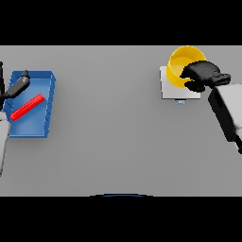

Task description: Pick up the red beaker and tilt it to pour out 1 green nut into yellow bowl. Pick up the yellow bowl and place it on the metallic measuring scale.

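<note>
The yellow bowl (179, 66) is held above the pale square measuring scale (172, 90) at the far right. My right hand (204, 74) is curled over the bowl's right rim and covers that side. No green nut shows inside the bowl. The red beaker (27, 107) lies on its side, slanted, in a blue tray (42, 126) at the far left. My left hand (18, 86) hovers over the tray's upper left corner, just above the beaker and apart from it, with its fingers relaxed.
The scale has a small tab (180, 101) on its near edge. My right forearm (227, 113) slants in from the right edge. The grey table (113, 123) stretches between the tray and the scale.
</note>
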